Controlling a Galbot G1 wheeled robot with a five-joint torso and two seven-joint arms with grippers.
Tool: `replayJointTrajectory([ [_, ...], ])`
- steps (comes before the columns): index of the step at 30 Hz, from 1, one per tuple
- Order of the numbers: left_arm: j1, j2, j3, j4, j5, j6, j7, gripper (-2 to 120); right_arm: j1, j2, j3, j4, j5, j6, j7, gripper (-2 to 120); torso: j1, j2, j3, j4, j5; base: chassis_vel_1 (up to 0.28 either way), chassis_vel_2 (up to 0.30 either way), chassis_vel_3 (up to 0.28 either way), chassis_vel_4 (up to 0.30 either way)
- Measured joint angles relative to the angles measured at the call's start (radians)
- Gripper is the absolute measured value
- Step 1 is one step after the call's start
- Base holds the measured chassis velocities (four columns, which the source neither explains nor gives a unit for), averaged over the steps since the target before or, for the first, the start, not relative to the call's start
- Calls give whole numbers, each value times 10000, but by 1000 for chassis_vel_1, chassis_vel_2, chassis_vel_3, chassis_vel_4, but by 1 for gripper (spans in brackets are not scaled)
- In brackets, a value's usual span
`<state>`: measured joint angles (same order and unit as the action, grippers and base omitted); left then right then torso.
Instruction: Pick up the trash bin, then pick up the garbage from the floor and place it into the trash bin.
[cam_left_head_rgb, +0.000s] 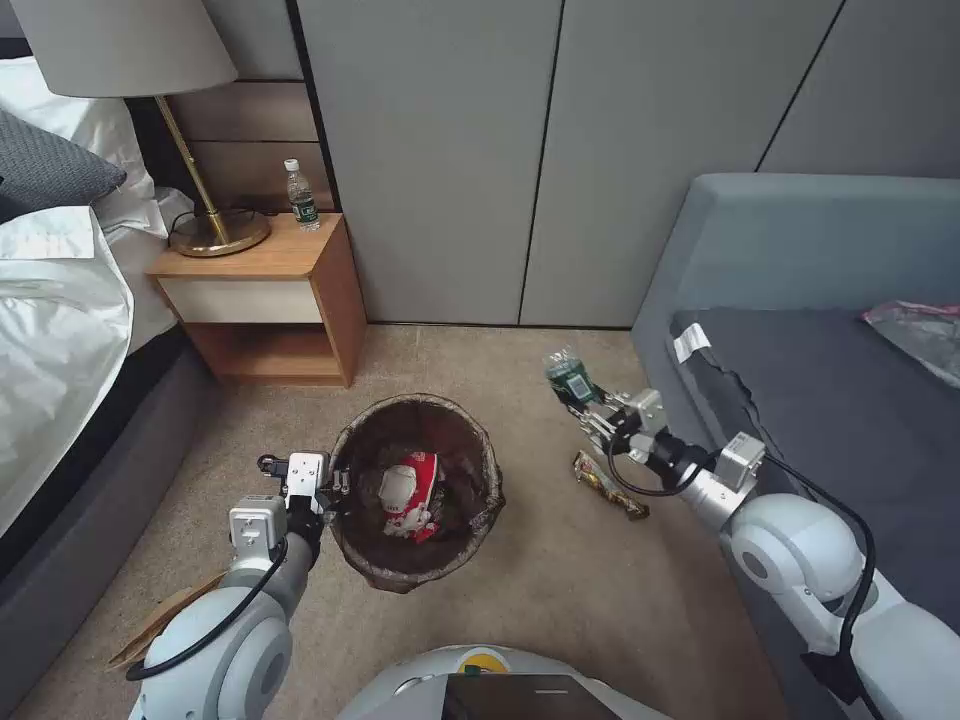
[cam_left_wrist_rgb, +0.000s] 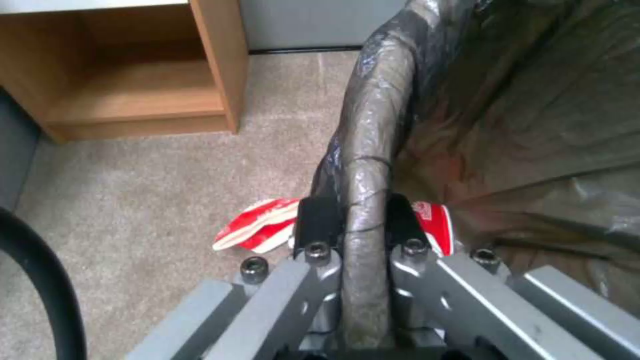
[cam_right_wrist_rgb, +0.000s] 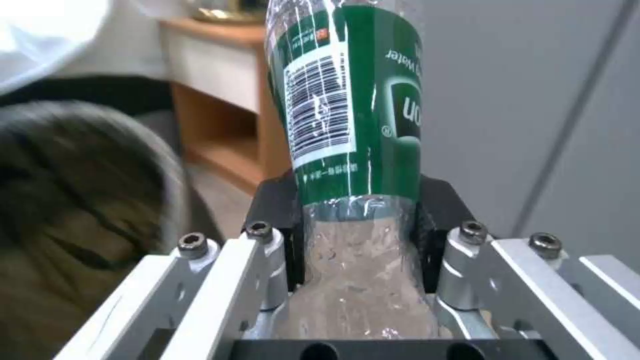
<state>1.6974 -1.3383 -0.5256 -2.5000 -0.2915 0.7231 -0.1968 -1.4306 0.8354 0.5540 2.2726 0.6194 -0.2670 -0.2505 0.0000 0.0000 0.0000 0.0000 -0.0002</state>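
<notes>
On the near-left rim of the trash bin (cam_left_head_rgb: 417, 490), the left pincer (cam_left_head_rgb: 335, 487) is clamped over the bag-wrapped edge, one black finger (cam_left_wrist_rgb: 319, 222) outside the rim and the other inside, as the left wrist view shows close up. The bin stands on the beige carpet (cam_left_head_rgb: 560, 580), its dark liner folded over the rim, and a red-and-white paper carton (cam_left_head_rgb: 412, 495) lies inside it. In the left wrist view another red-and-white carton (cam_left_wrist_rgb: 257, 231) lies on the carpet just beside the bin's outer wall. To the right of the bin and apart from it, the right pincer (cam_left_head_rgb: 590, 412) is closed on a clear bottle with a green label (cam_left_head_rgb: 570, 378), held above the floor; the right wrist view shows the black pads squeezing the crumpled plastic just below the label (cam_right_wrist_rgb: 347, 100). A yellow and brown snack wrapper (cam_left_head_rgb: 608, 484) lies on the carpet under the right arm, close to the grey sofa (cam_left_head_rgb: 800, 400). A tan cardboard piece (cam_left_head_rgb: 160, 622) lies on the floor beside the left arm. Behind the bin stands a wooden nightstand (cam_left_head_rgb: 270, 300) bearing a brass lamp (cam_left_head_rgb: 205, 215) and a second upright bottle (cam_left_head_rgb: 301, 195), with the bed (cam_left_head_rgb: 60, 320) to its left.
</notes>
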Motion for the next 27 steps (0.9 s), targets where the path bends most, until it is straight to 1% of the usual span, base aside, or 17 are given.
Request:
replayJointTrajectory([
  [2,-1,10,47,0,0,3,-1,2,382,-107,-325,362,353,-273,42,28,0,0,0,0,0,0,0,0,0],
  [3,-1,10,47,0,0,3,-1,2,382,-107,-325,362,353,-273,42,28,0,0,0,0,0,0,0,0,0],
  [6,-1,28,76,0,1,3,-11,2,843,-232,-779,614,786,-528,36,28,0,0,0,0,1,0,0,0,0],
  [7,-1,28,76,0,1,3,-11,2,843,-232,-779,614,786,-528,36,28,0,0,0,0,1,0,0,0,0],
  [10,-2,48,117,0,7,9,-15,2,1183,-366,-1234,683,847,-647,-174,28,0,0,0,-3,1,0,0,0,0],
  [15,-6,50,135,0,12,12,-14,2,1320,-402,-1408,687,847,-672,-231,28,0,0,0,-1,2,0,0,0,0],
  [17,-11,50,149,8,22,15,-15,2,1541,-444,-1683,687,847,-686,-247,28,0,0,0,-3,2,0,0,0,0],
  [18,-20,49,167,19,32,17,-15,2,1783,-486,-1976,680,846,-690,-253,28,0,0,0,-1,2,0,0,0,0],
  [19,-20,49,167,19,32,17,-15,2,1783,-486,-1976,680,846,-690,-253,28,0,0,0,-1,2,0,0,0,0],
  [20,-26,45,183,30,48,19,-15,2,2136,-545,-2363,650,845,-715,-256,28,0,0,0,-1,2,0,0,0,0],
  [21,-25,28,194,34,72,21,-17,2,2687,-620,-2959,616,900,-805,-245,28,0,0,0,1,1,0,0,0,0],
  [22,-23,23,196,35,79,22,-16,2,2878,-642,-3172,592,925,-853,-240,28,0,0,1,2,2,0,0,0,0],
  [23,-23,23,196,35,79,22,-16,2,2878,-642,-3172,592,925,-853,-240,28,0,0,1,2,2,0,0,0,0],
  [24,-17,-1,198,35,98,24,-19,2,3301,-700,-3675,525,945,-920,-239,28,0,0,0,1,1,0,0,0,0],
  [26,-21,-27,198,46,115,27,-18,2,3707,-766,-4341,489,947,-986,-184,28,0,0,0,-1,1,0,0,0,0],
  [27,-21,-27,198,46,115,27,-18,2,3707,-766,-4341,489,947,-986,-184,28,0,0,0,-1,1,0,0,0,0],
])
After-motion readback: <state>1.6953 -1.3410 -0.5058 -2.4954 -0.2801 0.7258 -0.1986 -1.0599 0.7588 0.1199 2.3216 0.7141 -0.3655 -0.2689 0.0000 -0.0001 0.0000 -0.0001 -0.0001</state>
